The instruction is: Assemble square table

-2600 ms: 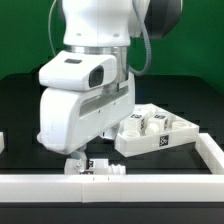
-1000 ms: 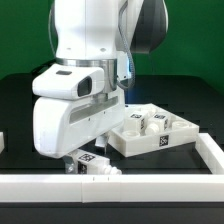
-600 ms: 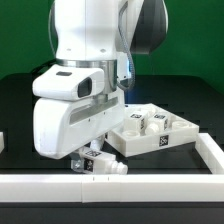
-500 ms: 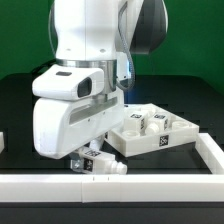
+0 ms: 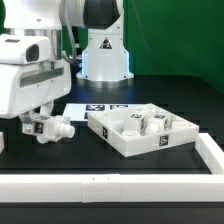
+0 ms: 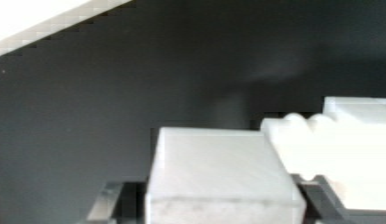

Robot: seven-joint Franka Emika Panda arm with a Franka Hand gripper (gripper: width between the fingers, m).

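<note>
Lying inside square table [image 5: 125,143]: legs [image 5: 141,122].

Bright, even light; the wrist view blurs the glaring white leg [image 6: 216,170].

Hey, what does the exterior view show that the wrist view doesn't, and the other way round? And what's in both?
Only the exterior view shows the square tabletop with loose legs lying in it, the marker board behind it, and the arm's body. Only the wrist view shows, close up, the dark fingers on either side of the held leg. Both show the gripper shut on that one white leg, over the black table.
</note>
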